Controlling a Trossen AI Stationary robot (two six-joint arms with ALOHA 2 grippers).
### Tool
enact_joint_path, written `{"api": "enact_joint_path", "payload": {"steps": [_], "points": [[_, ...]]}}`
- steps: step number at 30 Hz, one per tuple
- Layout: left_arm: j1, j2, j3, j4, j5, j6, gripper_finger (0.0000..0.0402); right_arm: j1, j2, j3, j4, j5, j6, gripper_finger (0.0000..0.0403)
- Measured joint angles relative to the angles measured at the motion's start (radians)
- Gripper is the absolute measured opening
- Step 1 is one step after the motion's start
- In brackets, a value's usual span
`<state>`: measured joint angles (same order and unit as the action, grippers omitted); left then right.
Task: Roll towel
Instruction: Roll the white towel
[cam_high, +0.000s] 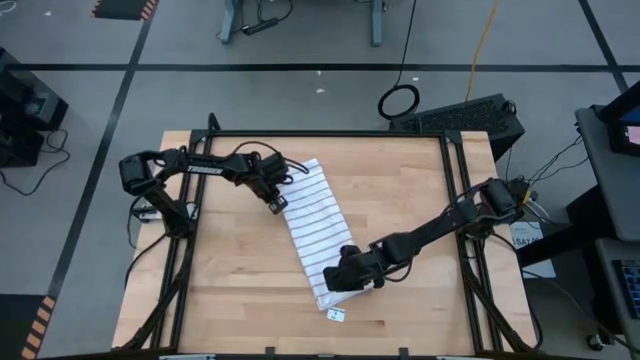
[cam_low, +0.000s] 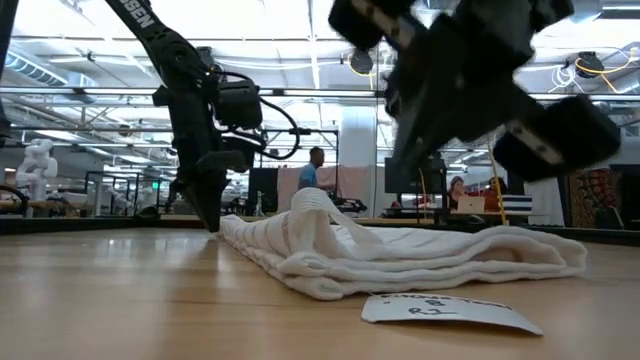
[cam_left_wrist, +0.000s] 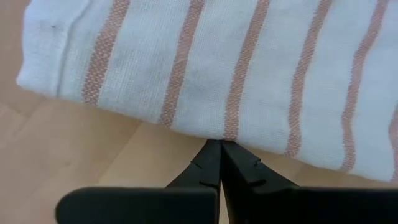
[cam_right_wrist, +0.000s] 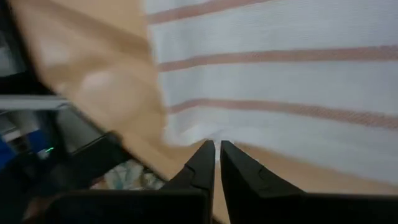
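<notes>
Our left gripper (cam_left_wrist: 219, 144) has its fingers pressed together with nothing between them, tips just touching the towel's (cam_high: 312, 230) folded edge. Our right gripper (cam_right_wrist: 216, 144) is likewise closed and empty at the opposite end. Seen from above, the striped towel lies as a long folded strip on the table (cam_high: 230, 280), running from about eleven o'clock to five o'clock, its tag (cam_low: 450, 308) beside the five o'clock end. We judge it light, soft and limp, so we should pinch a short end's corners.
</notes>
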<state>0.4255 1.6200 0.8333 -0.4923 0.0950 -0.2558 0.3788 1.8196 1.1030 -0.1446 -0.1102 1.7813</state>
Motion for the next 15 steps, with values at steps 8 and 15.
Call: {"api": "enact_joint_path", "payload": {"steps": [8, 15], "points": [[0.006, 0.001, 0.000, 0.066, -0.029, 0.002, 0.0006, -0.048, -0.139, 0.002, -0.204, 0.064, -0.068, 0.0018], [0.031, 0.080, 0.007, 0.181, 0.009, 0.000, 0.0006, -0.072, -0.163, 0.001, -0.438, 0.135, -0.091, 0.0018]]}}
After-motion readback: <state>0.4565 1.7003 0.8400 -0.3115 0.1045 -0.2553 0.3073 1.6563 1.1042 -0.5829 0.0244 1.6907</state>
